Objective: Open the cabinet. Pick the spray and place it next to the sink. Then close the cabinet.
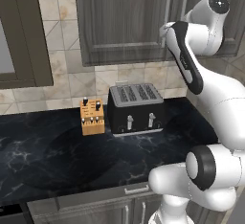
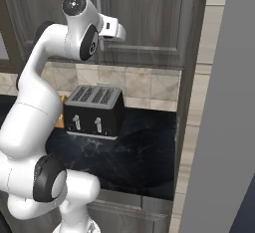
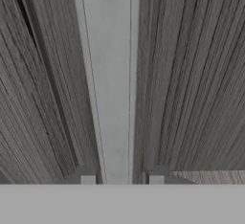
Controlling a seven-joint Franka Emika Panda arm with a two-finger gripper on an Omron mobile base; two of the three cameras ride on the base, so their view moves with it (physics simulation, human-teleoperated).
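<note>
Wall cabinet, doors shut; claw at a door handle.

Left base view: wide dark grey wood-grain wall cabinet above the desk's back edge, both panelled doors closed; white arm raised at the two long silver bar handles. Black four-slot toaster and tan knife block stand near the back edge of the black marbled desk.
Right base view: claw against the cabinet front at the handles; toaster below it.
Hand view: silver bar handle runs upright between the two fingertips, which stand just beside it; whether they clamp it cannot be told.
</note>
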